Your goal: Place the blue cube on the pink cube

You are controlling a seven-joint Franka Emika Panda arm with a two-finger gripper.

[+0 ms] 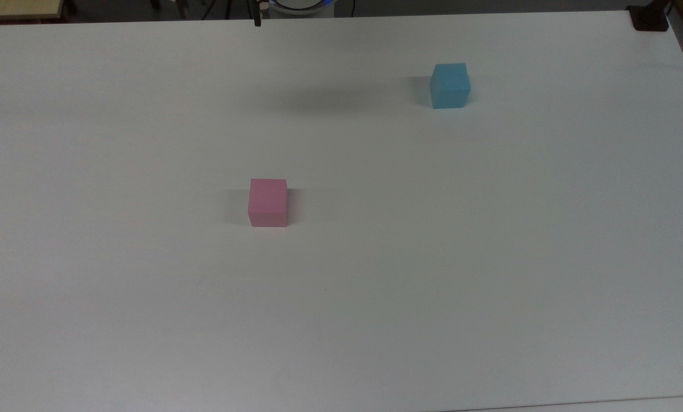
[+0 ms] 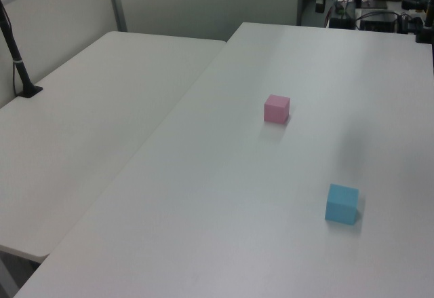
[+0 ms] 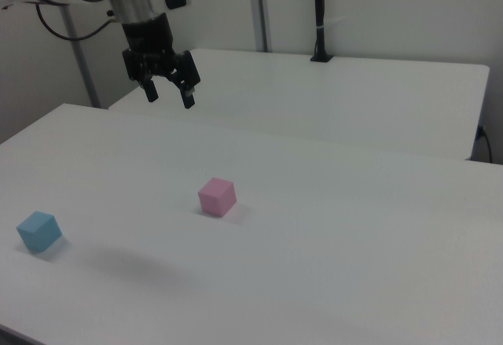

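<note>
The blue cube (image 1: 449, 85) sits flat on the table (image 1: 490, 257), well apart from the pink cube (image 1: 268, 202). The gripper (image 3: 169, 97) hangs high above the table, fingers spread and empty, likely because no pickup has begun.

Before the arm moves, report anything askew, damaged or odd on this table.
Nothing stands out. The blue cube and the pink cube both sit flat on the white table, well apart and undamaged. The tool hangs open above the table, holding nothing.
</note>
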